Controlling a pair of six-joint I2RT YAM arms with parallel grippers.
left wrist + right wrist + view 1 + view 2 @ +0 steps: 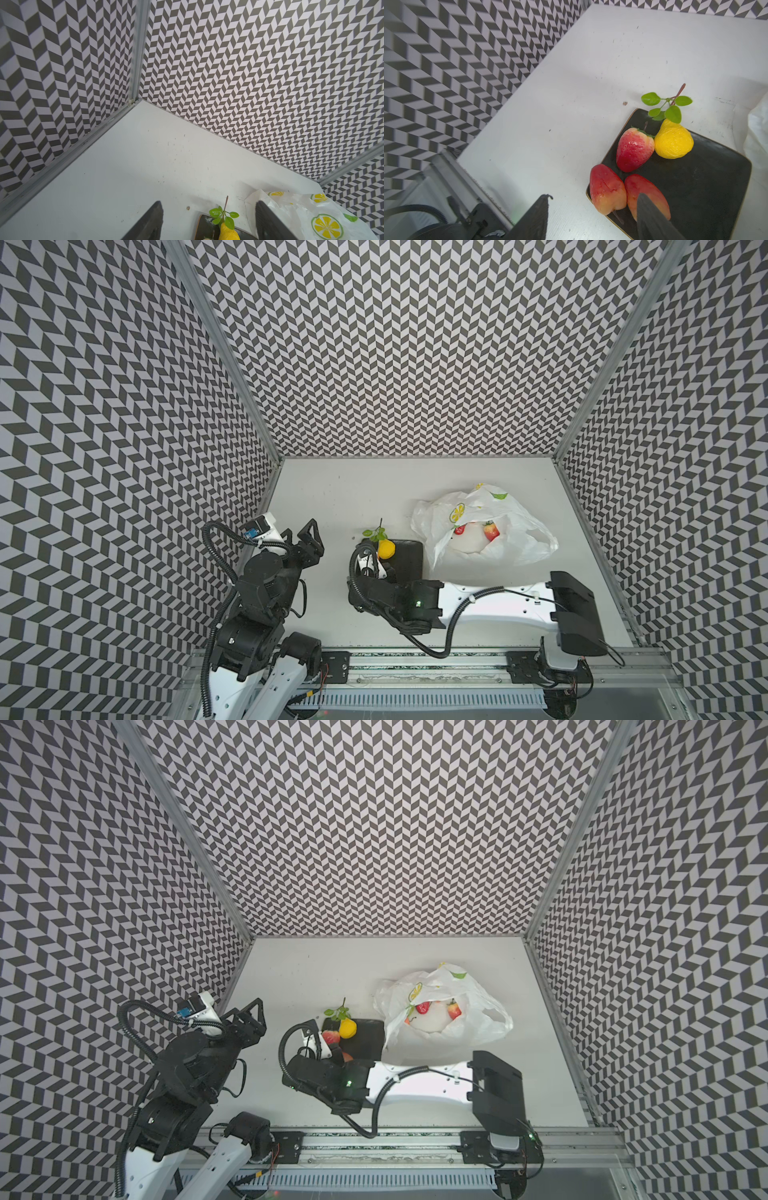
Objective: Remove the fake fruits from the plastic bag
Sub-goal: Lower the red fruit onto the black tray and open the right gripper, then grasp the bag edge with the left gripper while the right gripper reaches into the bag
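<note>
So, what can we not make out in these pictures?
- Plastic bag, both top views: its folds hide any fruit beyond two strawberries.
- Plate, both top views: the right arm covers its near part.
- Right hand, right wrist view: only fingertips show; the edge cuts off the rest.

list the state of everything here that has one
plastic bag: lying open, two red fruits inside
dark plate: loaded with lemon, strawberry, two red-yellow fruits
left gripper: open, empty
right gripper: open, over the red-yellow fruits
</note>
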